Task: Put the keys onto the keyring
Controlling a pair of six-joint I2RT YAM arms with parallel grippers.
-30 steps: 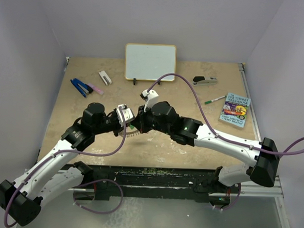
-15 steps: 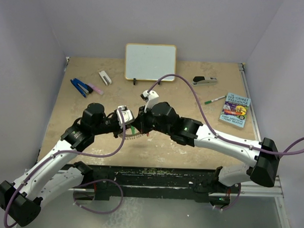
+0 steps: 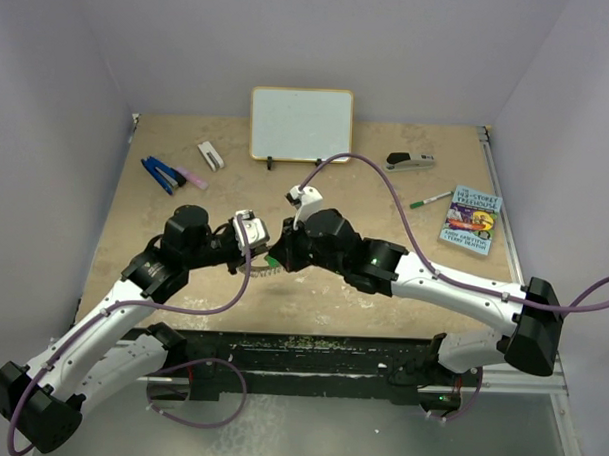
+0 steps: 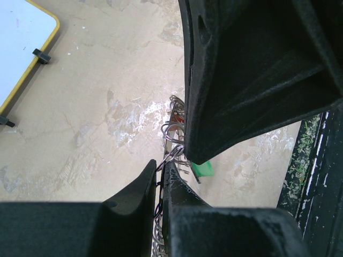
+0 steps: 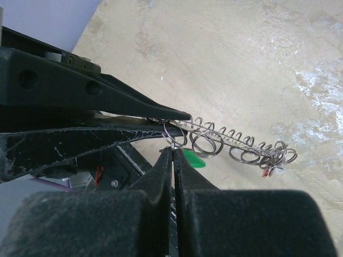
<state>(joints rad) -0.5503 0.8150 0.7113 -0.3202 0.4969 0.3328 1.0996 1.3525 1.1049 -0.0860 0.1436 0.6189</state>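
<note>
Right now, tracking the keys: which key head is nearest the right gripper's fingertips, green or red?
The green key, poking out from the shut right gripper; the red one hangs at the keyring's far end.

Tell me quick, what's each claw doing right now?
Left gripper: closed, pinching the keyring by its edge.
Right gripper: closed, apparently on the green key poking out beside its tips.
</note>
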